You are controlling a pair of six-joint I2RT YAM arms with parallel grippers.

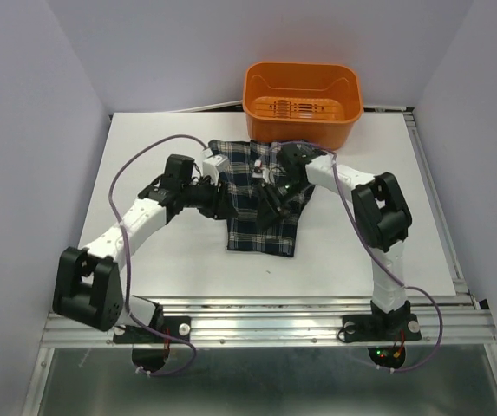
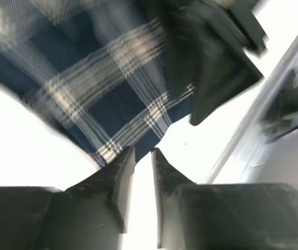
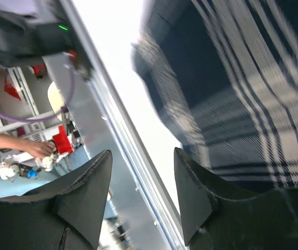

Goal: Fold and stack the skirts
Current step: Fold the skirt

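1. A plaid skirt [image 1: 261,232] lies flat in the middle of the white table [image 1: 378,139], its far edge just in front of the orange basket [image 1: 300,121].
2. The near part of the skirt looks narrower than the far part; I cannot tell how many layers it has.
3. The left gripper [image 1: 220,201] hangs at the skirt's left edge, pointing inward.
4. In the left wrist view, the left gripper's [image 2: 142,172] jaws stand a narrow slit apart with only bare table between them; the cloth [image 2: 102,78] lies just beyond the tips.
5. The right gripper [image 1: 270,206] sits over the middle of the skirt, close to the left one.
6. In the right wrist view, its [image 3: 142,182] jaws are parted wide and hold nothing; the blurred cloth [image 3: 242,94] lies beside the right finger [image 3: 195,198].
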